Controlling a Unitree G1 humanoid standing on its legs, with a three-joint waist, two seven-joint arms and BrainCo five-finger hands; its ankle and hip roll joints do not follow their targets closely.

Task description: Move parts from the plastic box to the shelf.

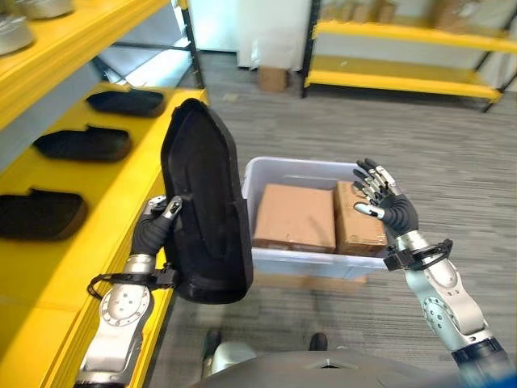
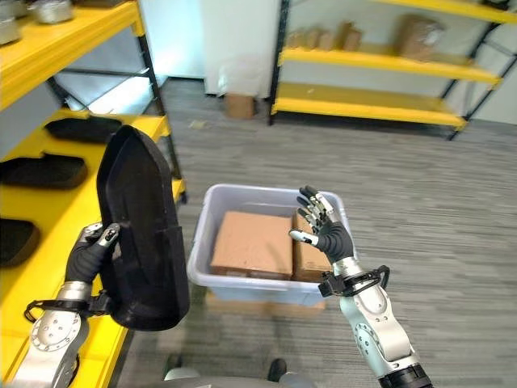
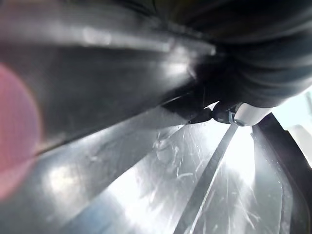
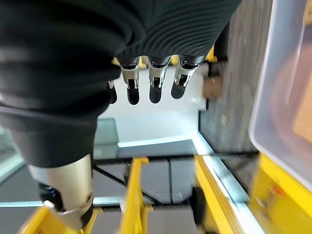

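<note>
The left hand (image 1: 155, 222) grips a large black moulded part (image 1: 203, 202) by its edge, fingers curled round the rim, holding it upright beside the yellow shelf (image 1: 97, 210) and just left of the plastic box (image 1: 266, 174). Three similar black parts (image 1: 85, 143) lie flat in a row on the shelf's lower deck. The right hand (image 1: 380, 194) hovers above the box's right end with fingers loosely spread and holding nothing. Two brown cardboard boxes (image 1: 295, 217) sit side by side inside the plastic box, which rests on brown cardboard on the grey floor (image 1: 436, 145). Another yellow shelf unit (image 1: 404, 56) stands well apart at the back
</note>
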